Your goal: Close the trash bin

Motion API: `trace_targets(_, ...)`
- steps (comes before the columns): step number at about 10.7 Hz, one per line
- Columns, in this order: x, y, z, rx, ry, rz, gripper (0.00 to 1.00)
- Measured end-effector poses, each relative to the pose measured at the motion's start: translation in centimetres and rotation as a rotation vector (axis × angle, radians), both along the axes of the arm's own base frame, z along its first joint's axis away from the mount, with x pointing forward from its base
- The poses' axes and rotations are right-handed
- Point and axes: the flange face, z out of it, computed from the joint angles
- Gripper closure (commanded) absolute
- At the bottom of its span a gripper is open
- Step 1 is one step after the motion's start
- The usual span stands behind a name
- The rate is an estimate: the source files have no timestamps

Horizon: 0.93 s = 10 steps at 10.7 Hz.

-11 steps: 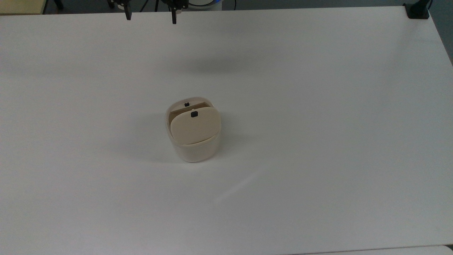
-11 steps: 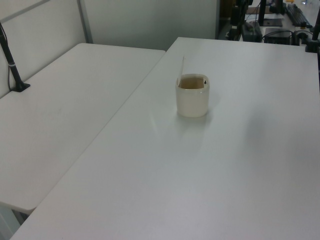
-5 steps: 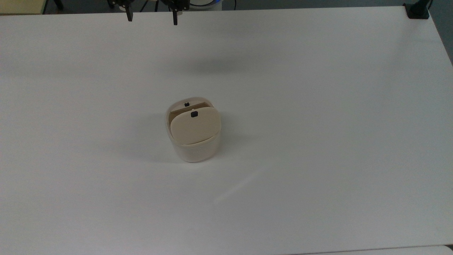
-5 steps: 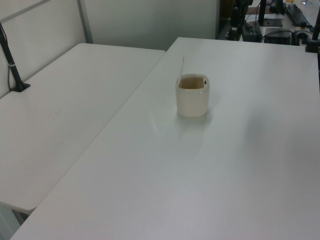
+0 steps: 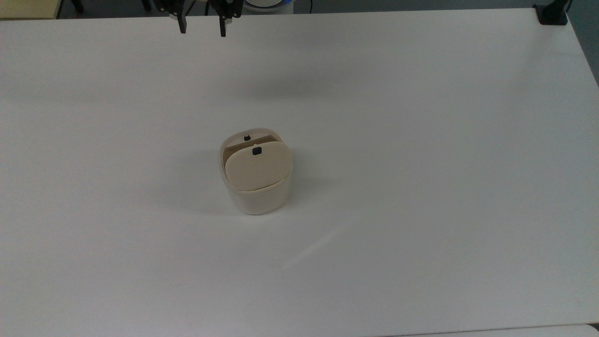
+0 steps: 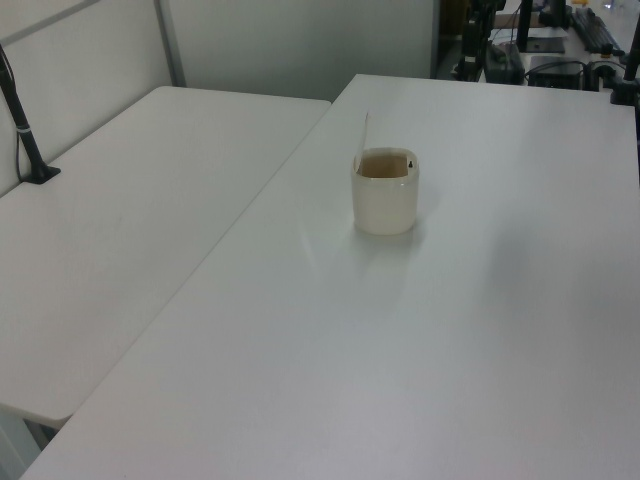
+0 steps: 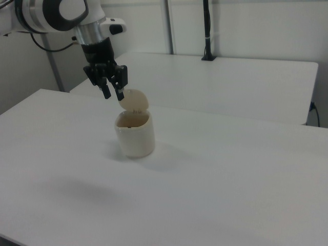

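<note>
The trash bin (image 5: 255,175) stands mid-counter, lid (image 7: 134,100) raised upright. The claw (image 5: 202,29) hangs above the counter's far edge in the top view, fingers apart, holding nothing. The white counter (image 5: 421,140) adjoins a second table (image 6: 140,230).

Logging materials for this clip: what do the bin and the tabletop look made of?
The trash bin: probably plastic, cream-beige, smooth, faintly glossy body; its raised lid looks matte, same colour. The table: likely white laminate or plastic, smooth, with a soft sheen reflecting light.

A cream-beige trash bin (image 5: 255,196) with a black button (image 5: 256,151) sits on a white table (image 5: 421,140).
</note>
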Motion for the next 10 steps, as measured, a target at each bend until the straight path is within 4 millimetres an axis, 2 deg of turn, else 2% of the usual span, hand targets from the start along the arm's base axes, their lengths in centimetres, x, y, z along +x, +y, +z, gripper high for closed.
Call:
trace_targets(2, 0.2, 0.4, -0.2, 0.0, 0.0, 0.007, 0.91)
trace_targets(6, 3.6, 1.4, -0.9, -0.002, -0.166, 0.039, 0.91)
trace_targets(8, 5.7, 3.2, -1.7, 0.002, -0.268, 0.078, 0.91)
trace_targets(10, 8.4, 5.5, -3.5, 0.01, -0.377, 0.122, 0.91)
